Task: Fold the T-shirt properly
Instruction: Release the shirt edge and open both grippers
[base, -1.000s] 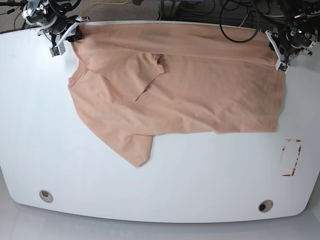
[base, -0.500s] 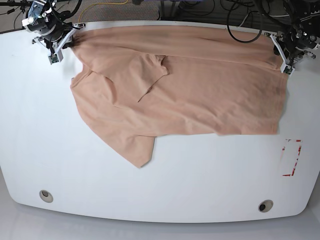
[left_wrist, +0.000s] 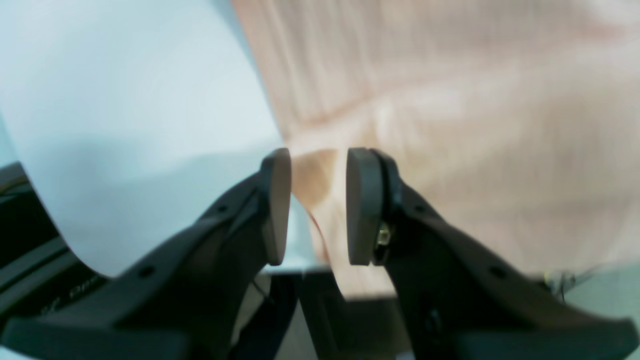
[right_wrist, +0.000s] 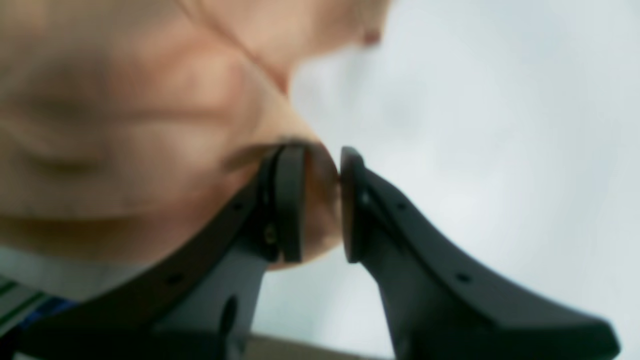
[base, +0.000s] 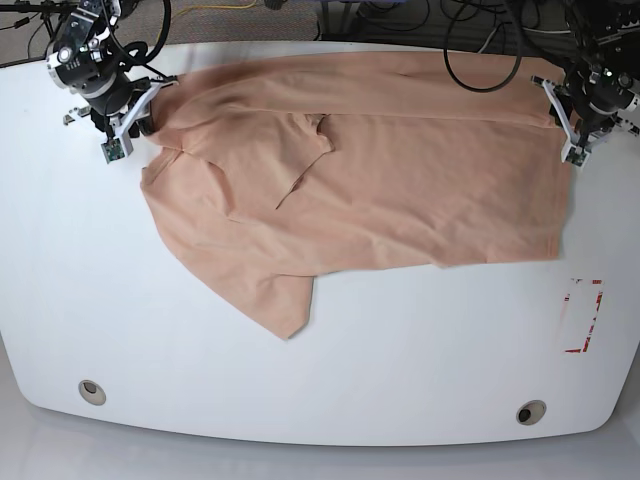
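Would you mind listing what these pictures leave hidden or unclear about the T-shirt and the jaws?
- Base view: both grippers are too small to show how the jaws meet the T-shirt.
- Left wrist view: blur hides the cloth's weave and seams; the left gripper covers part of the cloth.
- Right wrist view: blur smears the folds; the right gripper hides the held part.
- No view shows any print.

White table (base: 330, 380), probably dark cables (base: 480, 45) behind

bare table (base: 400, 340) free below t-shirt (base: 400, 170).
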